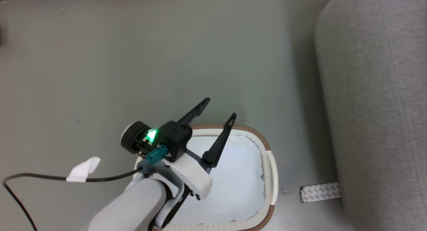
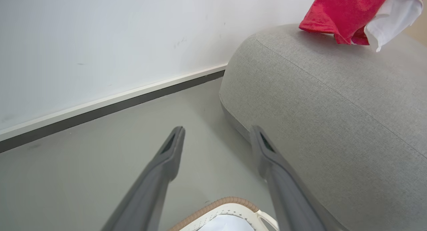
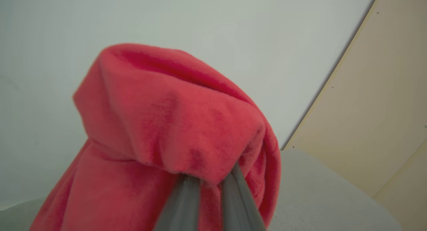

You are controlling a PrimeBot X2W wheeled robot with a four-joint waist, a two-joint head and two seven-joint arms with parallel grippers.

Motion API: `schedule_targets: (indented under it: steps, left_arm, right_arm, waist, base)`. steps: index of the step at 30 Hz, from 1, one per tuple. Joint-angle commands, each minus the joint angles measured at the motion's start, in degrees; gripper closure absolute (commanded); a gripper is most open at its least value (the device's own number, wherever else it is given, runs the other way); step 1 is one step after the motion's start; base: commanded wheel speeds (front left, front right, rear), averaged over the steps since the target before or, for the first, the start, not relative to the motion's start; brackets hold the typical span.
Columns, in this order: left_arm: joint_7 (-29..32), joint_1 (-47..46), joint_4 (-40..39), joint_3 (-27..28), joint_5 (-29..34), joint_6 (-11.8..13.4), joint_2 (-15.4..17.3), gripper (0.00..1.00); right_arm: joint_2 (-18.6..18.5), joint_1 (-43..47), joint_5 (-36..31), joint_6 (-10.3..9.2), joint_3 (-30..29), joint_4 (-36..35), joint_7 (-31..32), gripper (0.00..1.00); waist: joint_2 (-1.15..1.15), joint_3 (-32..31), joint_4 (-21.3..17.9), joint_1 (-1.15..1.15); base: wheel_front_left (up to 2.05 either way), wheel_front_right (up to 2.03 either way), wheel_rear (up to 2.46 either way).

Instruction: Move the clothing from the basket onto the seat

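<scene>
Item: the clothing, red with white trim. It is out of the basket and bunched over the top of the seat at 1 o'clock in the left wrist view. Its lower edge is at or touching the upholstery; whether its weight rests there cannot be told. Right gripper: fingers nearly together, clamped on a fold of the red fabric, with grey seat beneath at 5 o'clock. Left gripper: fingers wide apart, nothing between them, hovering over the basket's 11 o'clock rim. Basket contents: a pale white cloth, not part of the job. Progress, judged: lift and carry done; lowering, release and withdrawal left to do. Clearances: the seat's rounded edge lies at 3 o'clock of the basket, with a strip of bare floor between them; a tape strip sits at the seat's foot; open floor from 9 to 12 o'clock; wall beyond.
</scene>
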Motion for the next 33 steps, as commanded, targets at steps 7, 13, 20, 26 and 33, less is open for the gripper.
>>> schedule_targets:
  steps: [7, 13, 20, 26, 33]
  left_arm:
    - [-1.5, 0.6, 1.7, -0.1, -0.7, -0.2, -0.3, 0.0]
    - [-3.2, 2.7, 3.2, 0.1, -2.1, 0.5, -1.1, 0.0]
    - [-6.1, 6.8, 5.4, 0.8, -4.5, 1.2, -2.0, 0.0]
    - [-8.8, 10.7, 7.8, 2.5, -6.1, 2.7, -1.6, 0.0]
    - [-10.7, 16.7, 10.4, 7.0, -7.1, 6.1, -1.0, 0.0]
  right_arm:
    - [5.9, 5.8, -6.4, -0.16, -9.7, 10.3, -7.3, 0.22]
    - [9.2, 11.9, -9.5, -0.16, -7.9, 11.6, -10.6, 0.0]
    - [13.4, 23.5, -8.9, -0.17, -0.9, 2.7, -10.8, 0.0]
    - [16.8, 34.6, -6.7, -0.16, 6.1, -7.5, -10.8, 0.0]
    - [18.7, 44.7, -3.7, -0.16, 16.4, -15.0, -10.8, 0.0]
  waist:
    - [0.0, -1.0, 1.5, -0.02]
    - [0.0, -6.6, 0.2, -0.02]
    - [0.0, -14.5, -0.7, -0.02]
    - [0.0, -20.9, 0.5, -0.02]
    - [0.0, -27.3, 2.6, -0.02]
  base:
    - [0.0, 0.0, 0.0]
    - [0.0, 0.0, 0.0]
    - [0.0, 0.0, 0.0]
    - [0.0, 0.0, 0.0]
    - [0.0, 0.0, 0.0]
